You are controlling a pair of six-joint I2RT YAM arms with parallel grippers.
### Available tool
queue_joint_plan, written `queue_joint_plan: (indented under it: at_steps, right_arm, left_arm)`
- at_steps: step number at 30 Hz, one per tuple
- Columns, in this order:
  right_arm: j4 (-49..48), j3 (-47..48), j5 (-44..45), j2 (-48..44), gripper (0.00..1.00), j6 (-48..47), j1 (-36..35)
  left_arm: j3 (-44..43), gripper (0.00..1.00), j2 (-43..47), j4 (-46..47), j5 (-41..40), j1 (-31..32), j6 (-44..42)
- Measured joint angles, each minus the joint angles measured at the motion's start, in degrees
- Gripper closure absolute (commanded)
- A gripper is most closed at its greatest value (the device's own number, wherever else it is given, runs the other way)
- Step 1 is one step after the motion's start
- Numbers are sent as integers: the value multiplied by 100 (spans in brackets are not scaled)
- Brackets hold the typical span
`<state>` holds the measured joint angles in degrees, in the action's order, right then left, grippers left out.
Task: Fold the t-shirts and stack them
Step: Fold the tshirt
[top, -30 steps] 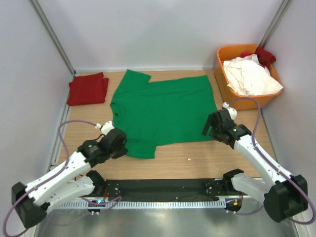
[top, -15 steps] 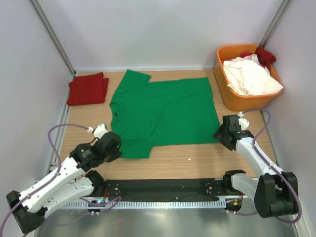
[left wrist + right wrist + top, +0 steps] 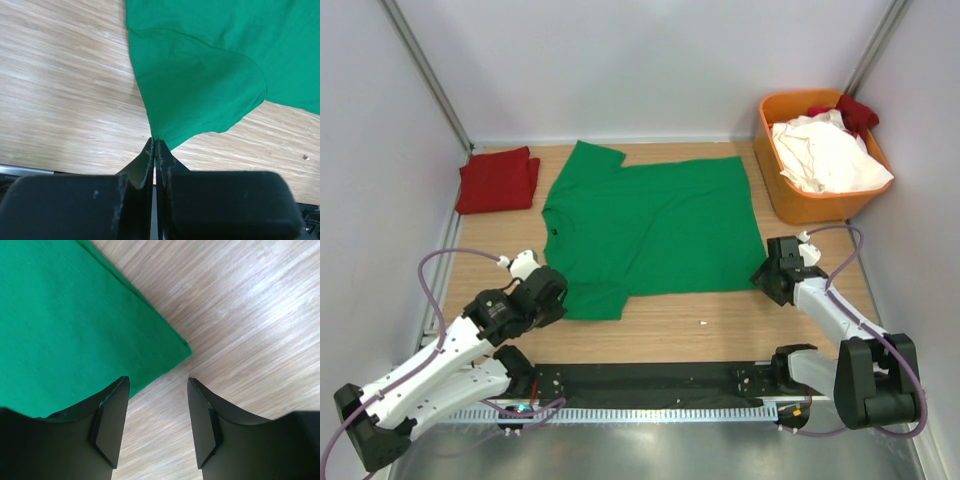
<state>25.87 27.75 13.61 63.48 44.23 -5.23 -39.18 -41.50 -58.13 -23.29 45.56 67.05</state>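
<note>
1. The bright green t-shirt [image 3: 655,225] lies spread flat in the middle of the counter [image 3: 720,320]. Its collar points to the left edge and its bottom hem to the right edge. One sleeve reaches toward the far edge, the other toward the near edge.
2. The left end effector [image 3: 154,144] is raised near the left part of the near edge. Its fingers are pressed together, and their tips touch the corner of the near sleeve. Whether any cloth is caught between them cannot be told.
3. The right end effector [image 3: 157,382] is near the right edge, at the hem corner closest to the near edge. Its fingers are apart and hold nothing. In the wrist view, one finger overlaps the green cloth, the other is over bare wood, and the hem corner lies just beyond the gap.
4. A dark red t-shirt [image 3: 498,180] lies folded in the far left corner, apart from the green one.
5. An orange bin [image 3: 810,208] stands in the far right corner. It holds a crumpled white t-shirt [image 3: 825,155] and, behind that, a red t-shirt [image 3: 855,110].
</note>
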Motion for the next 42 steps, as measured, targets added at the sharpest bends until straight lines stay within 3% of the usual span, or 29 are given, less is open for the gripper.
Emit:
queue_joint_plan:
  at_steps: [6, 10, 11, 13, 18, 27, 35, 39, 42]
  right_arm:
    - [-256, 9, 136, 181, 50, -11, 9]
    - [-446, -7, 166, 271, 72, -33, 37]
    - [-496, -22, 160, 280, 86, -39, 42]
    - [-568, -68, 103, 278, 98, -52, 48]
    - [-426, -127, -195, 2, 99, -55, 48]
    - [997, 372, -984, -1875, 99, 157, 50]
    - [1904, 492, -1725, -2581, 99, 479, 48]
    - [2173, 833, -1635, -2577, 99, 426, 50]
    - [2157, 1163, -1543, -2205, 99, 323, 50]
  left_arm:
    - [-39, 100, 11, -74, -144, -9, 2]
    - [-120, 100, 20, -136, -221, -20, 2]
    - [-120, 100, 28, -138, -223, -20, 4]
    - [-120, 100, 33, -164, -223, -20, 4]
    - [-205, 100, 37, -365, -219, -20, 33]
    - [-1021, 100, 352, -1152, -216, -20, 179]
    - [-1139, 100, 496, -1718, -92, -20, 164]
    - [-1331, 97, 50, -1808, -105, -22, -55]
    - [-1827, 97, -807, -1851, -219, -98, -444]
